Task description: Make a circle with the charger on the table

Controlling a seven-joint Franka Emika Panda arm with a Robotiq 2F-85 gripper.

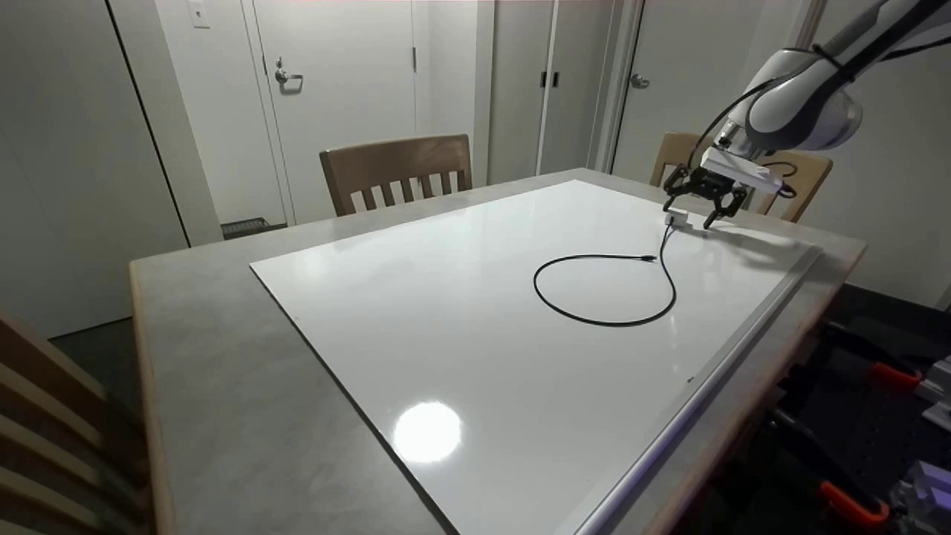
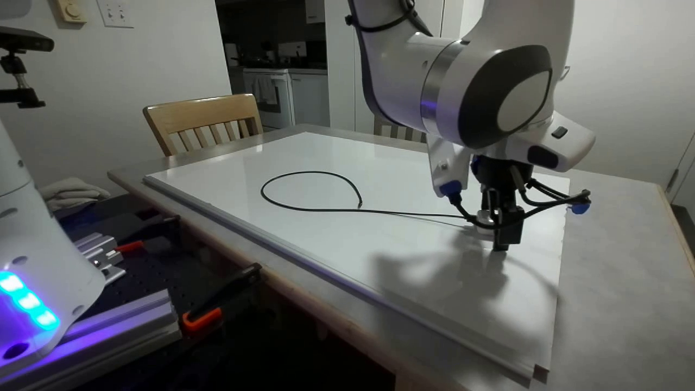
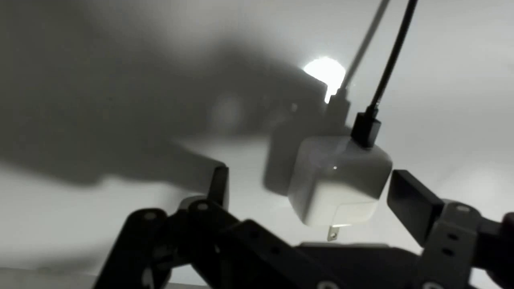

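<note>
Tabletop (image 1: 223, 357): while it spreads beneath the tool (image 3: 311, 188), only one is present, its glossy centre probably letting things slide.
Chairs (image 1: 409, 157): three in an exterior view, one behind the tool.
Charger (image 2: 326, 210): one, stretching from between the tool's fingers (image 3: 413, 204) across the tabletop; likely light.
Cable (image 1: 617, 324): one, black, looping nearly closed out beyond the tool; probably springy, so small bends may relax.
Tool: one, its two fingers spread wide, gripping nothing.
Block (image 3: 341, 180): one, white, between the fingers, just beside one; looks hard, perhaps slippery, so best held squarely across its side faces.
Plug (image 1: 648, 258): one free, away from the tool, just beside the cable; one connector (image 3: 365, 130) sits in the block.
Prong (image 3: 333, 233): one visible, on the block's tool side; best not squeezed.
</note>
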